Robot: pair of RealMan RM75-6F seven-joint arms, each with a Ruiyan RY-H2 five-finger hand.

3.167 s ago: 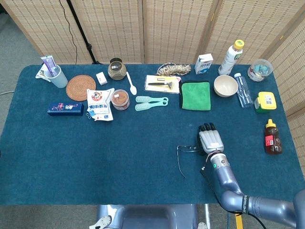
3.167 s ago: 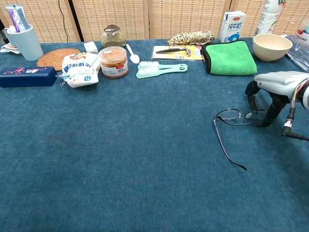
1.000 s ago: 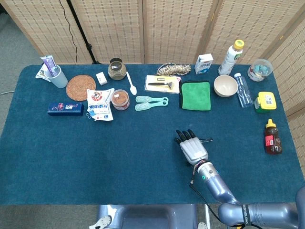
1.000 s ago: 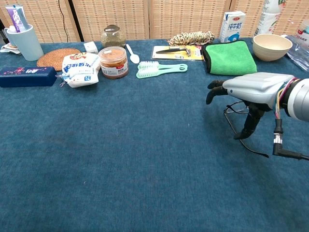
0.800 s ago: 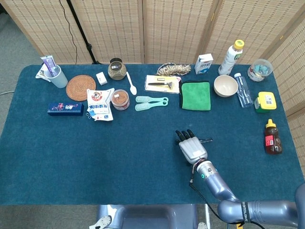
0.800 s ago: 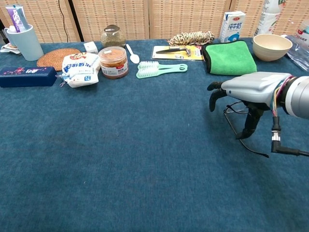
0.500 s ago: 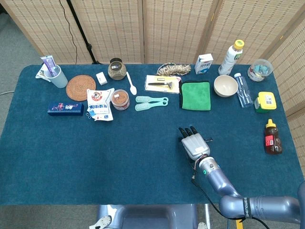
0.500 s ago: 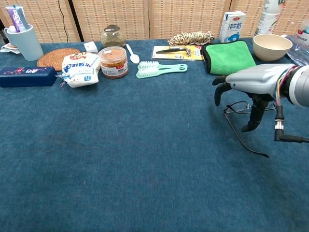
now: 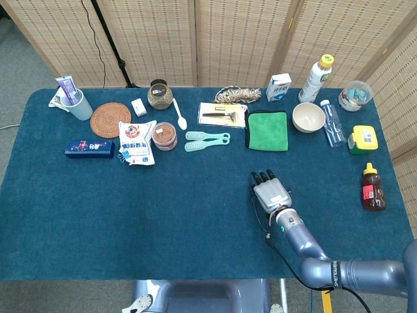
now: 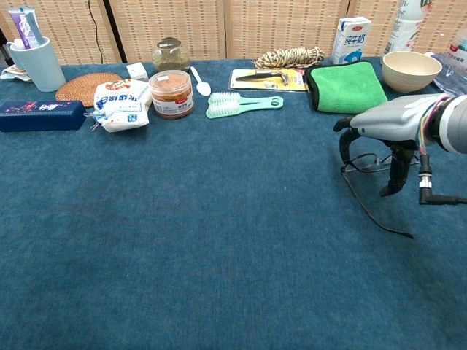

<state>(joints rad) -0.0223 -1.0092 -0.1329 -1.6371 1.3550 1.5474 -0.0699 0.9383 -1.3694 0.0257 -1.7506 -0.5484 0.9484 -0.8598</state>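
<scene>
Right hand (image 10: pixel 379 138) hangs palm-down just over the glasses (image 10: pixel 363 169), fingers curled down and apart around the frame, thumb side toward the robot. Can't tell if any fingertip actually pinches the wire; from the chest view it looks like they straddle it w/o a firm hold. In the head view the right hand (image 9: pixel 271 193) covers nearly all of the glasses, only a thin bit of the wire arm shows below it.

Glasses lie flat on the blue table (image 10: pixel 182 240), right-centre, one arm stretched out toward the robot's side, lenses under the palm. Judging by that: the reach is done, hand is over the thing, but the pick-up isn't made yet. Glasses not lifted, grip not clearly closed. Left to do, prob.: close on the frame and raise it.

Left hand isn't in either view.

Around: green cloth (image 10: pixel 347 87) just beyond the hand, near but not touching. Bowl (image 10: pixel 411 70) further back right, milk carton (image 10: pixel 350 39) and rope coil (image 10: pixel 290 56) behind. Razor card (image 10: pixel 266 79) and green brush (image 10: pixel 243 104) to the back left, well apart. Far left: snack bag (image 10: pixel 120 104), jar (image 10: pixel 172 93), cup (image 10: pixel 34 63), blue box (image 10: pixel 41 115). Honey bottle (image 9: pixel 373 188) off to the right in the head view.

Nothing sits between hand and glasses; only the cloth is close enough to brush on a lift
</scene>
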